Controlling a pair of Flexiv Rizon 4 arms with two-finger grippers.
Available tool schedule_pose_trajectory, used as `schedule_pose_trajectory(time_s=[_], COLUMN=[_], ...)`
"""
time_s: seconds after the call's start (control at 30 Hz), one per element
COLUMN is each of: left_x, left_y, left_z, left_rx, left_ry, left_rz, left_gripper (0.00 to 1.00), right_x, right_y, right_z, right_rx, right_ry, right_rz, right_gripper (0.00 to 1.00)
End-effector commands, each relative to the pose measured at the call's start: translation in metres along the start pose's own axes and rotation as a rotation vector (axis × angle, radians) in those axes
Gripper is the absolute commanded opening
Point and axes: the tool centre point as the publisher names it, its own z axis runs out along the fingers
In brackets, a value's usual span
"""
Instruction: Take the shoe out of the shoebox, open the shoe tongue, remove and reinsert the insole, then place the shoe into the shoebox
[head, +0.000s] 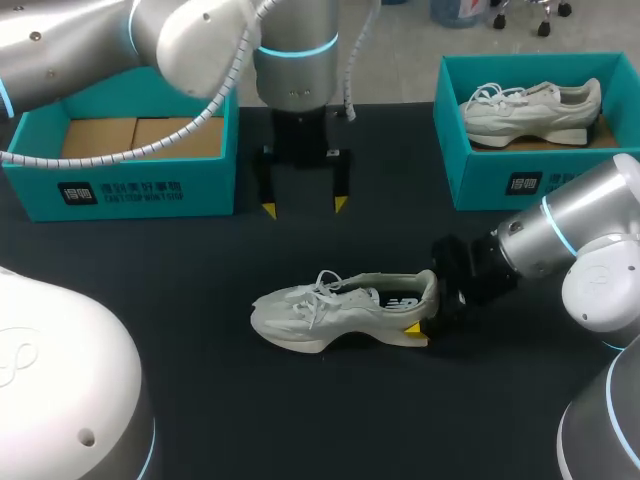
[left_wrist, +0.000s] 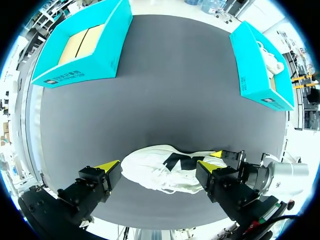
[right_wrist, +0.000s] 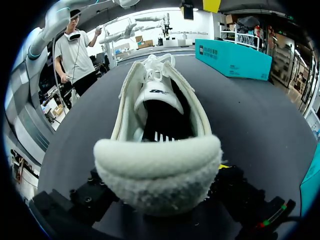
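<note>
Wide black matte table (head: 300, 430); flat dark top; soft even light, faint shadows.

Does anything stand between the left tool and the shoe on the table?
Nothing visible does. The left tool hangs open above bare table beyond the shoe; the right tool grips only its heel.

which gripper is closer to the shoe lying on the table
Right. The right gripper is at the shoe, jaws on its heel. The left gripper hangs open above the table, well clear of the shoe.
</note>
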Motion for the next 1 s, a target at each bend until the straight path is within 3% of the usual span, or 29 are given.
schedule_pose_trajectory(time_s=[0.03,0.5,0.7,1.0], left_x=[0.015,0.07,0.08,0.079], left_y=[0.012,0.028,0.03,0.038], left_z=[0.011,0.047,0.057,0.068], left_rx=[0.005,-0.01,-0.008,-0.018], left_ry=[-0.009,-0.065,-0.063,-0.065], left_rz=[0.039,0.261,0.32,0.388], left_gripper=[1.0,1.0,1.0,1.0], right_x=[0.001,0.001,0.001,0.001], right_y=[-0.002,-0.002,-0.002,-0.002], right_z=[0.005,0.005,0.005,0.005], right_rx=[0.002,0.002,0.002,0.002], right_ry=[-0.001,-0.001,-0.001,-0.001], right_rz=[0.0,0.0,0.0,0.0], right_gripper=[0.0,0.0,0.0,0.0])
